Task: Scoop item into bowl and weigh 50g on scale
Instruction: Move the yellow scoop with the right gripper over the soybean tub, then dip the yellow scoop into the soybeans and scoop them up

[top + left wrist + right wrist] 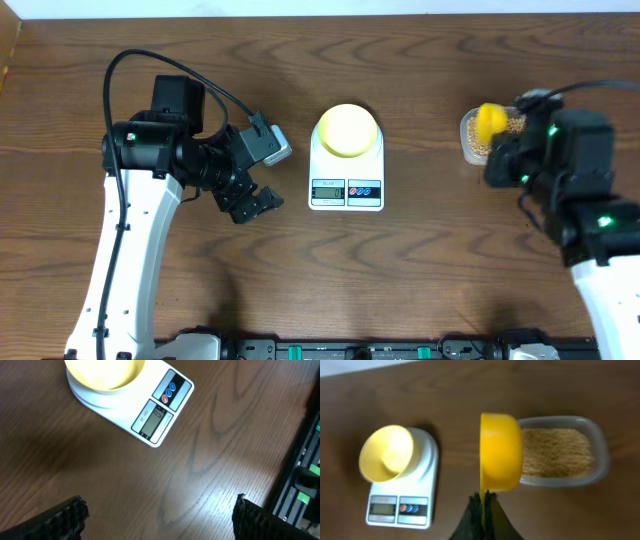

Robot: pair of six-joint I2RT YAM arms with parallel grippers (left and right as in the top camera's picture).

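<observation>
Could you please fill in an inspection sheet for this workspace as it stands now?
Surface: brown wood-grain table, no spills seen.
Job's things: bowl sits on the scale and looks empty; display reads 0. Beans fill the tub.
Clutter: nothing seen.
Grippers: left gripper open, holding nothing, over bare table. Right gripper shut on the handle of the scoop, which is at the tub's end.
Cables: black cable loops over the left arm.
Surroundings: dark rail with green parts along the near edge; pale strip beyond the far edge.
</observation>
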